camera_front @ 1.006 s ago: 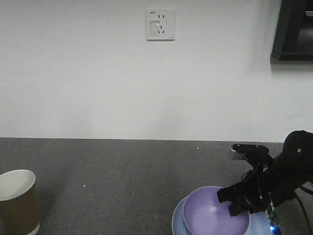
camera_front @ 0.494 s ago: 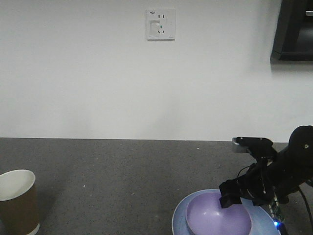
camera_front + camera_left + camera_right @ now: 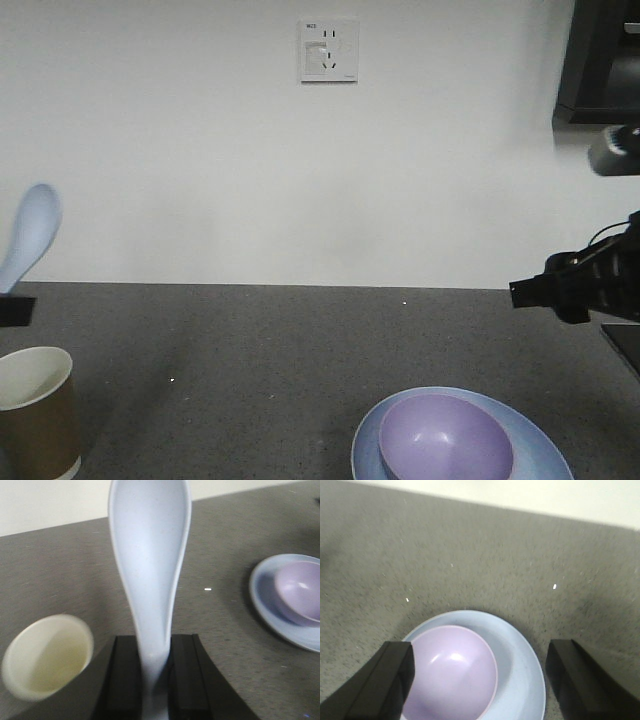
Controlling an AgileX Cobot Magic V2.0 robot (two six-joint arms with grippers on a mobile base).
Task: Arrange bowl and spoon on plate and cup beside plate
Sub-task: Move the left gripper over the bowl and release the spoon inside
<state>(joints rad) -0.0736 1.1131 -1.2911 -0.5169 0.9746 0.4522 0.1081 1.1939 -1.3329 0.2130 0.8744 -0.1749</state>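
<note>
The lavender bowl (image 3: 445, 450) (image 3: 452, 675) sits inside the light-blue plate (image 3: 368, 440) (image 3: 522, 680) near the counter's front. High above and to the right of them, my right gripper (image 3: 560, 285) (image 3: 482, 665) hangs open and empty. At the left edge my left gripper (image 3: 12, 310) (image 3: 152, 680) is shut on the handle of the pale-blue spoon (image 3: 28, 235) (image 3: 150, 565), whose scoop points up. The brown paper cup (image 3: 35, 410) (image 3: 47, 655) stands upright just below that gripper. The left wrist view also shows the plate (image 3: 265, 605) and bowl (image 3: 300, 592) far to the right.
The dark speckled counter (image 3: 250, 350) runs back to a white wall with a socket (image 3: 329, 50). A black unit (image 3: 600, 60) hangs at the upper right. Part of a dark arm piece (image 3: 625, 350) shows at the right edge.
My right gripper let go of the bowl on the plate and rose up and to the right. My left gripper, holding the spoon, has come into view at the left edge.
</note>
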